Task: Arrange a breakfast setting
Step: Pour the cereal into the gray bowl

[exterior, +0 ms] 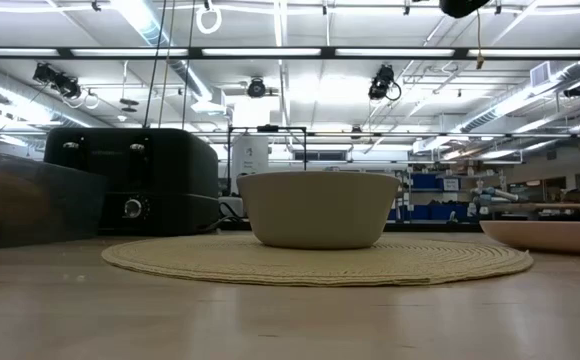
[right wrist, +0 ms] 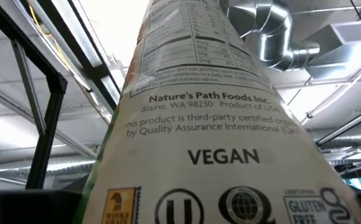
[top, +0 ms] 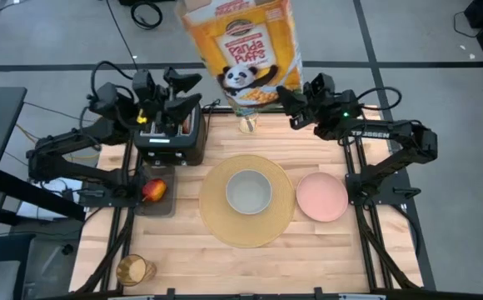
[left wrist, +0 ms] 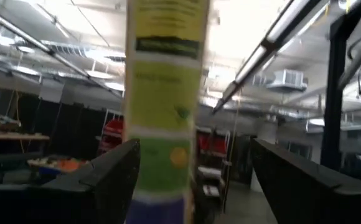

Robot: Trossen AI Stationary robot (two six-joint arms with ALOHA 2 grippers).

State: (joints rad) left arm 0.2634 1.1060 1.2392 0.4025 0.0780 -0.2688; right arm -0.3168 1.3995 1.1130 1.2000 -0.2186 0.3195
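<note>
A yellow Panda Puffs cereal box (top: 243, 52) stands upright in the air over the table's far edge, between my two grippers. My right gripper (top: 288, 98) is shut on its lower right part, and the box's printed narrow side (right wrist: 211, 130) fills the right wrist view. My left gripper (top: 181, 90) is open above the black toaster (top: 171, 133), and the box's other narrow side (left wrist: 165, 106) shows between its spread fingers. A white bowl (top: 249, 192) sits on the round tan placemat (top: 216, 218), with the pink plate (top: 322, 197) to its right. My right gripper holds the cereal box by the lower part of the narrow side that faces the table's right (top: 283, 90). Its fingers come from the right, slanting upward. The box stays upright and lifted clear of the table. The box itself hides the fingers in the right wrist view.
A red apple (top: 153, 190) lies on a dark tray (top: 160, 207) in front of the toaster. An amber glass (top: 135, 269) stands near the front left corner. A small clear vessel (top: 248, 124) stands below the box at the far edge. Bare wood lies along the near edge.
</note>
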